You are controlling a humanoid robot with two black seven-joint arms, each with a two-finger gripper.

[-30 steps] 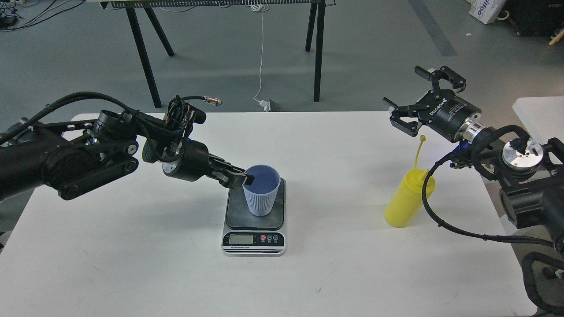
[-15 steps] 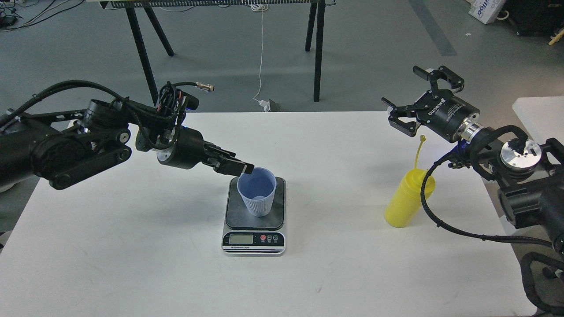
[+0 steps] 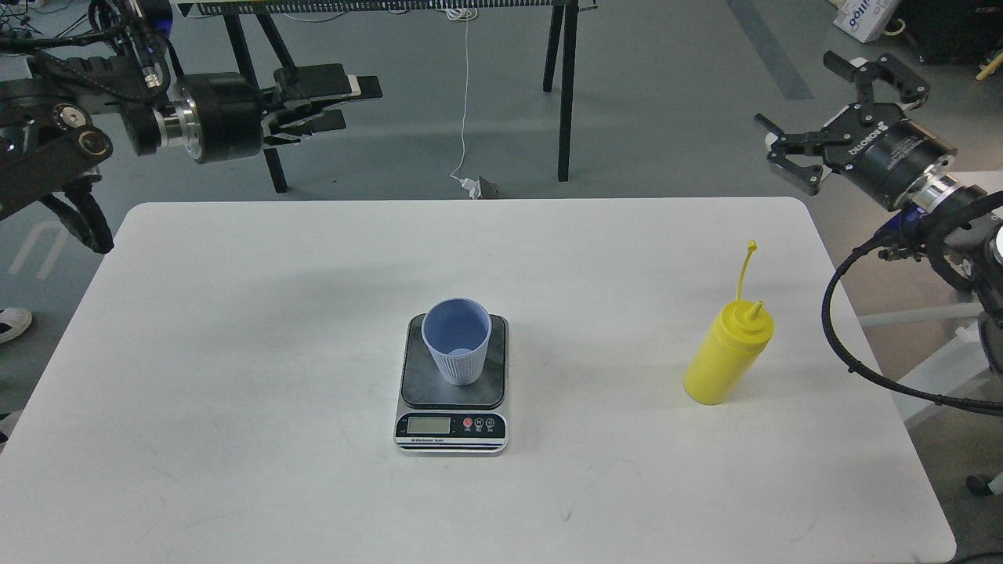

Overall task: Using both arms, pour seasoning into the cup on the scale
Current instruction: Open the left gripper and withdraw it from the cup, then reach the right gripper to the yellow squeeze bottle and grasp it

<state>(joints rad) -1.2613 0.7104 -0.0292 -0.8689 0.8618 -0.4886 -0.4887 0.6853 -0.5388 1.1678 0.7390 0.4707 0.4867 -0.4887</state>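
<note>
the yellow plastic squeeze bottle of seasoning [image 3: 729, 355] stands upright on the right side of the white desk [image 3: 235, 392], nozzle up and its thin cap strap sticking up above it, nothing touching it. the small pale blue ribbed plastic cup [image 3: 458, 341] sits upright on the dark grey plate of the flat rectangular kitchen scale [image 3: 452, 384] at mid-desk, well apart from the bottle, and it looks empty.

your next step, as i judge it, is to pick up the bottle. bring the right gripper [image 3: 831, 117] down beside the bottle and close on the middle of the body, below the shoulder, keeping clear of the strap. squeeze lightly, since the soft wall will likely give and push seasoning out early. its jaws stand spread wide, so there should be room to go around the body. carry it upright to the cup and tip only once the nozzle is over the rim.

the left gripper [image 3: 345, 98] is raised beyond the far left edge of the desk, jaws a little apart and holding nothing.

half a second ago the left gripper was low at the cup's rim; it is now lifted well away, and the cup rests where it was. the right gripper has also drawn up and to the right, away from the bottle, which has not moved.
</note>
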